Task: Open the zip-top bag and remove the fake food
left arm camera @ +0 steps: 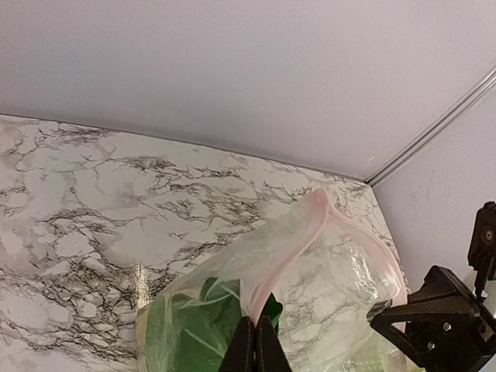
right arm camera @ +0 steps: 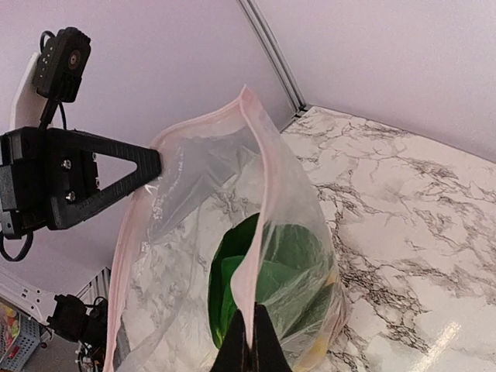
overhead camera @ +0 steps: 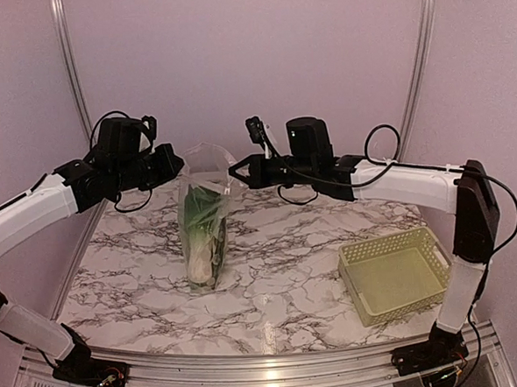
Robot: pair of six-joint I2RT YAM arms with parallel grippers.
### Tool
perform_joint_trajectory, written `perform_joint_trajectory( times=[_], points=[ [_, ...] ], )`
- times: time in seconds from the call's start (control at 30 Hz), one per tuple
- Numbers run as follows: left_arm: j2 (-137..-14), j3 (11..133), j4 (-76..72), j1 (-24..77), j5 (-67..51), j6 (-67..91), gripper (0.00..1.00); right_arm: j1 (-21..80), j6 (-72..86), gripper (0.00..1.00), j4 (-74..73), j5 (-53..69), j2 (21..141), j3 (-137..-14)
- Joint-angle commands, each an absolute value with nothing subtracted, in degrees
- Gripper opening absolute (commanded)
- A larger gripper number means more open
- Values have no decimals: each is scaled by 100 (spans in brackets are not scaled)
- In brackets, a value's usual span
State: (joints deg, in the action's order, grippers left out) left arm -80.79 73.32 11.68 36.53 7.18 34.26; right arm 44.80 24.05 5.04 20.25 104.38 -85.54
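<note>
The clear zip-top bag (overhead camera: 205,216) stands upright on the marble table, its mouth pulled open. My left gripper (overhead camera: 179,163) is shut on the left side of the bag's rim. My right gripper (overhead camera: 233,172) is shut on the right side of the rim. In the left wrist view my left gripper (left arm camera: 255,345) pinches the pinkish zipper strip (left arm camera: 306,232). In the right wrist view my right gripper (right arm camera: 249,341) pinches the strip (right arm camera: 260,194) too. Green-white bok choy (overhead camera: 201,228) stands inside the bag, its green leaves showing in the right wrist view (right arm camera: 267,267). Other fake food is mostly hidden.
A pale yellow-green lattice basket (overhead camera: 395,273) sits on the table at the right front. The table (overhead camera: 291,288) has purple walls behind and a metal rail along the near edge.
</note>
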Motion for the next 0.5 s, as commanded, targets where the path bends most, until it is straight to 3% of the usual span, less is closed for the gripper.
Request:
perform_joint_trajectory(
  times=[0.0, 0.3, 0.47],
  points=[
    [-7601, 7296, 1360, 3207, 988, 3301, 0, 4439, 2526, 0, 771, 2367, 10767, -8899],
    [-7280, 7873, 2054, 2734, 1240, 2586, 0, 5083, 2782, 0, 737, 2887, 12284, -11437],
    [-7398, 8171, 2254, 2733, 980, 2103, 0, 5011, 2974, 0, 1179, 2762, 12234, -11089]
  ],
)
